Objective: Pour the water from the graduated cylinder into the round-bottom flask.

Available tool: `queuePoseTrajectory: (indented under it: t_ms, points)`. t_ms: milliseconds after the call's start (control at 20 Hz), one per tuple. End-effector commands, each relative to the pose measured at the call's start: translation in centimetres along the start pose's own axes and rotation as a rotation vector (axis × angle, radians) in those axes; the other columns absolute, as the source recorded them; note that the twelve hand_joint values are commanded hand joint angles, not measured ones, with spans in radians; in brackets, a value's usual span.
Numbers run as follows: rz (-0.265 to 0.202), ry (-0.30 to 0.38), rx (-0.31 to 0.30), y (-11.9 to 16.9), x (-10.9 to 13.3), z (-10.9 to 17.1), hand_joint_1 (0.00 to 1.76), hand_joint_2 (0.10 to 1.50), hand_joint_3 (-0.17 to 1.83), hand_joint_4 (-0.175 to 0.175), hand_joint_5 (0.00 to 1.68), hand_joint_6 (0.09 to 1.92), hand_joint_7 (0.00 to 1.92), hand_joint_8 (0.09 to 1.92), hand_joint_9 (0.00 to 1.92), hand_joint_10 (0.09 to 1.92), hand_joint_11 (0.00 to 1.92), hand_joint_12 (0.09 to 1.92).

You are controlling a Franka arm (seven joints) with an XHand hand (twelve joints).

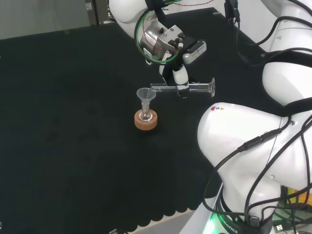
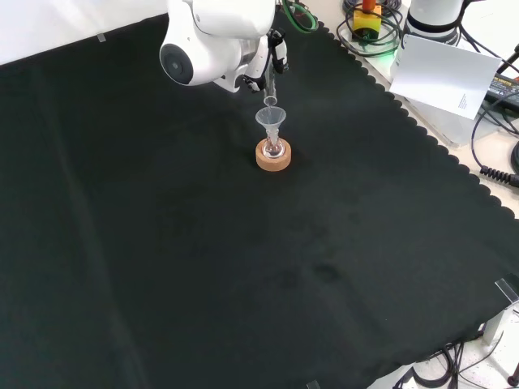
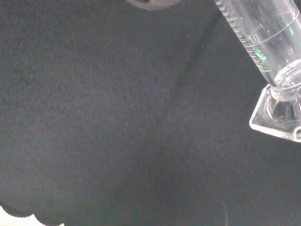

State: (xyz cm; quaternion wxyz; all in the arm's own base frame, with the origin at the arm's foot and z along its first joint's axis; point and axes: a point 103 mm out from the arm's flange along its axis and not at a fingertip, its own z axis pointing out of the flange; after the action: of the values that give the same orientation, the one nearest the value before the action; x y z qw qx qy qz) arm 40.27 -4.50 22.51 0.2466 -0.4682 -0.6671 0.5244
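The hand is holding the clear glass cylinder tipped right over, lying about level in the head view, black and white fingers curling round its middle. Its open mouth is sitting just over the rim of a little clear funnel, and its flat, angular foot is sticking out toward the right of that view. Up close in the wrist view the cylinder is showing fine printed scale marks along a smooth round tube, which narrows to a short neck before the thick, faceted clear foot.

The funnel is cone shaped with a thin stem dropping into the neck of the small round flask. The flask is nestling in a chunky cork ring, tan and matte, standing on the bench, which is draped in soft black cloth with a scalloped edge. I can't tell how much water is sitting in either piece of glass.

From the front view the cylinder is pointing down toward the funnel, with the cork ring right under it and the arm's glossy white link just beside.
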Motion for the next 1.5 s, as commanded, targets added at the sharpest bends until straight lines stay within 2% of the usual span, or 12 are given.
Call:
queuePoseTrajectory:
  t_ms: [50, 400, 900, 1300, 1450, 1500]
  points:
    - [0.014, -0.031, 0.015, -0.33, 1.24, -0.64, 1.40, 1.04, 0.00, -0.175, 1.07, 0.84, 0.99, 0.96, 1.24, 0.64, 1.23, 0.78]
    - [0.027, -0.029, 0.032, -0.47, 0.86, -0.60, 1.40, 1.04, 0.00, -0.175, 1.07, 0.84, 0.99, 0.96, 1.24, 0.64, 1.23, 0.78]
    - [0.024, -0.015, 0.021, -0.42, 0.99, -0.43, 1.40, 1.04, 0.00, -0.175, 1.06, 0.84, 0.99, 0.96, 1.24, 0.65, 1.23, 0.78]
    - [0.015, -0.016, -0.020, -0.68, 0.92, -0.47, 1.40, 1.04, 0.00, -0.175, 1.06, 0.84, 0.99, 0.96, 1.24, 0.65, 1.23, 0.78]
    - [0.011, -0.013, -0.047, -0.77, 0.76, -0.32, 1.40, 1.04, 0.00, -0.175, 1.06, 0.84, 0.99, 0.96, 1.24, 0.65, 1.23, 0.78]
    - [0.007, -0.019, -0.074, -0.88, 0.73, -0.26, 1.40, 1.04, 0.00, -0.175, 1.06, 0.84, 0.99, 0.96, 1.24, 0.65, 1.23, 0.78]
